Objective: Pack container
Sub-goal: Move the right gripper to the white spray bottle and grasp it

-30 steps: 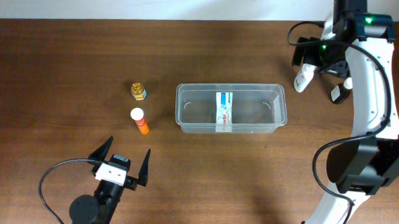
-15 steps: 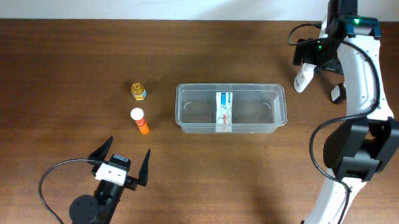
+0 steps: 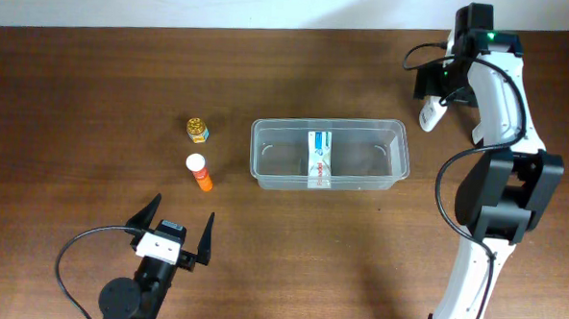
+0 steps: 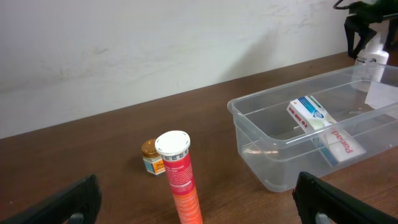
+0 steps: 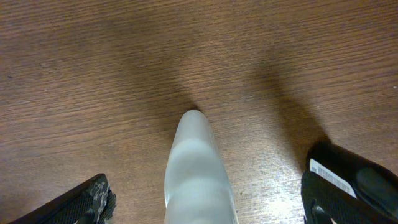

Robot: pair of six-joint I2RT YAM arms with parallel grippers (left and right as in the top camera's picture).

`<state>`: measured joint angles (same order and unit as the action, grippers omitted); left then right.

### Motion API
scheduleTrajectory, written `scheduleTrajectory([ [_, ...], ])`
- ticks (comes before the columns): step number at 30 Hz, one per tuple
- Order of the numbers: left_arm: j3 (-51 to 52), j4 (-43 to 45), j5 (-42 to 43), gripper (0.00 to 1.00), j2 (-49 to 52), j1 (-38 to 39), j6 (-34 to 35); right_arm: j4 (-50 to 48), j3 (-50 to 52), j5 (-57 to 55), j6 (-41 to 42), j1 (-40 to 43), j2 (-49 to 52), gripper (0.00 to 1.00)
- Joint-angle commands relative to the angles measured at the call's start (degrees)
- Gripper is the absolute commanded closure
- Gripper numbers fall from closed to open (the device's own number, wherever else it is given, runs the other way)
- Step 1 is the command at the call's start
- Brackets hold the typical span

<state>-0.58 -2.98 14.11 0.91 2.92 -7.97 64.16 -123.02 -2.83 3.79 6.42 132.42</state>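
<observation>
The clear container [image 3: 267, 130] sits mid-table and holds a white and blue box [image 3: 318, 158]. It also shows in the left wrist view [image 4: 273, 112], with the box [image 4: 310, 111] inside. An orange tube with a white cap [image 3: 200, 172] and a small yellow jar [image 3: 197, 129] stand to its left. A white bottle [image 3: 431, 113] lies off the container's far right corner. My right gripper [image 3: 441, 89] is open just above it, and the bottle [image 5: 196, 168] lies between its spread fingers [image 5: 205, 202]. My left gripper [image 3: 178, 222] is open and empty near the front edge, facing the tube [image 4: 180, 180].
A pale wall [image 4: 155, 43] runs along the far edge of the dark wooden table [image 3: 95, 84]. The jar [image 4: 151, 165] stands behind the tube. The right arm [image 3: 503, 102] arches over the right side of the table. Its cable loops hang beside it.
The right arm's wrist has shifted left and down over the white bottle. The bottle, the container and the left arm have not moved.
</observation>
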Motion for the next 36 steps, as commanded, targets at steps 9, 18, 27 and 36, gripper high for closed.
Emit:
scheduleTrajectory([
  [9,0.1,-0.5,-0.4,0.01,-0.1,-0.3,-0.7,-0.8,-0.5,-0.7,-1.9,0.5,2.3,0.26],
  [18,0.1,-0.5,-0.4,0.0,-0.1,-0.3,-0.7,-1.0,-0.5,-0.9,-1.9,0.5,2.3,0.55],
  [27,0.1,-0.5,-0.4,0.01,-0.1,-0.3,-0.7,0.0,-0.5,-0.8,-1.8,0.5,2.3,0.73],
  [36,0.1,-0.5,-0.4,0.01,-0.1,-0.3,-0.7,3.2,-2.7,-0.4,-1.8,0.4,2.2,0.79],
])
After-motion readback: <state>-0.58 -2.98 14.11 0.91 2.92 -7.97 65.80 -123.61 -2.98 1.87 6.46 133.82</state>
